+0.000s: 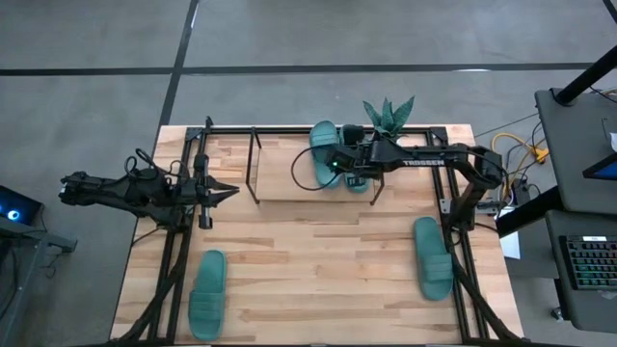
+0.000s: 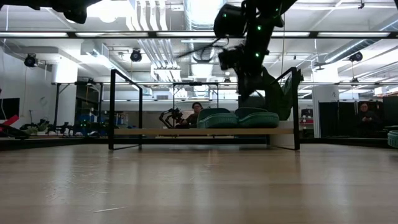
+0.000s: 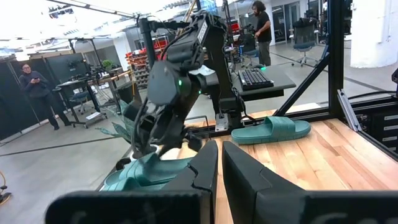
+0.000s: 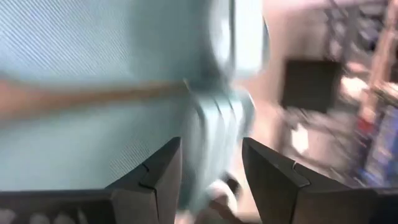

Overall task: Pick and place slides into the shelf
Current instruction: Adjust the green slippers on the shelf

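Right hand spread over teal ribbed slides on shelf; left hand pressed together

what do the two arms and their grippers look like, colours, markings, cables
Both arms are black, jointed and angular. The right arm carries white TROSSEN lettering and small green indicator lights; black cables loop along the left arm. The left gripper and right gripper each have two dark, flat, wedge-shaped fingers.

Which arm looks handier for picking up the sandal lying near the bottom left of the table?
Probably the left. Its gripper hangs on that sandal's side of the table, jaws nearly shut on nothing. The right gripper is over the shelf, beside the two sandals there.
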Controlling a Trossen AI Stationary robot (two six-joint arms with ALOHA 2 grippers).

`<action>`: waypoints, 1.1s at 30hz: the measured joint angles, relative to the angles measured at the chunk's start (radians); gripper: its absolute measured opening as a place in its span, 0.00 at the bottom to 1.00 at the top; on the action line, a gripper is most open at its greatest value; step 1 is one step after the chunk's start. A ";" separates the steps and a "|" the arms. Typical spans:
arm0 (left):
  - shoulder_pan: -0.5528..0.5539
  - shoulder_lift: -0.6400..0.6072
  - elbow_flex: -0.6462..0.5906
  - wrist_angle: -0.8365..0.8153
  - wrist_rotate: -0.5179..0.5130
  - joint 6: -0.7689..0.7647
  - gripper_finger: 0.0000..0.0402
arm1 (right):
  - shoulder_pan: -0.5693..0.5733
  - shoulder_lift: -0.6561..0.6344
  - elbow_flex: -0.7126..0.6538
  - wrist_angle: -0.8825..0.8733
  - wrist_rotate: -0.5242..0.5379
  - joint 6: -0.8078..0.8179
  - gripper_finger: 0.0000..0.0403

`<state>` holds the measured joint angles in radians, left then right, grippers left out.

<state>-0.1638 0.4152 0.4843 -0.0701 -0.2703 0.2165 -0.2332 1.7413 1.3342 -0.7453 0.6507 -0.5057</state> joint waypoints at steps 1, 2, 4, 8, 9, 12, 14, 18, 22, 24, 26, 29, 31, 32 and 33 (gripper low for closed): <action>0.000 0.000 0.000 0.000 0.000 0.000 0.02 | 0.001 -0.002 0.001 0.033 -0.052 -0.008 0.40; 0.000 0.000 0.000 0.000 0.000 0.000 0.02 | 0.002 -0.003 0.001 0.068 -0.093 -0.018 0.40; 0.000 0.000 0.000 0.000 0.000 0.000 0.02 | 0.002 -0.003 0.000 0.125 -0.132 -0.054 0.40; 0.000 0.000 0.000 0.000 0.000 0.000 0.02 | 0.006 0.010 -0.002 0.232 -0.131 -0.157 0.40; 0.000 0.000 0.000 0.000 0.000 0.000 0.02 | 0.006 0.010 -0.004 0.250 -0.130 -0.175 0.40; 0.000 0.000 0.000 0.000 0.000 0.001 0.02 | 0.006 0.010 -0.006 0.305 -0.127 -0.213 0.40; 0.000 0.000 0.000 -0.001 0.000 0.002 0.02 | 0.004 0.011 -0.006 0.308 -0.127 -0.221 0.40; 0.000 0.000 0.000 -0.002 0.000 0.001 0.02 | -0.002 0.040 0.000 0.311 -0.126 -0.239 0.40; 0.000 0.001 0.000 -0.009 0.000 0.001 0.02 | -0.012 0.068 -0.001 0.331 -0.126 -0.255 0.40; 0.000 0.001 0.000 -0.009 0.000 0.001 0.02 | -0.023 0.078 0.000 0.343 -0.127 -0.255 0.40; 0.000 0.000 0.000 -0.010 0.000 0.001 0.02 | -0.035 0.089 0.010 0.342 -0.126 -0.255 0.40; 0.000 0.000 0.000 -0.010 0.000 0.001 0.02 | -0.054 0.095 0.019 0.342 -0.126 -0.256 0.40; 0.000 -0.001 0.000 -0.014 0.000 0.001 0.02 | -0.065 0.101 0.023 0.345 -0.126 -0.268 0.40; 0.000 -0.001 0.000 -0.017 0.000 0.001 0.02 | -0.070 0.103 0.023 0.341 -0.127 -0.273 0.40; 0.000 -0.001 0.000 -0.017 0.000 0.001 0.02 | -0.076 0.104 0.021 0.339 -0.136 -0.282 0.40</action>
<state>-0.1642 0.4141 0.4843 -0.0875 -0.2703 0.2173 -0.3097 1.8455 1.3555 -0.4066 0.5148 -0.7878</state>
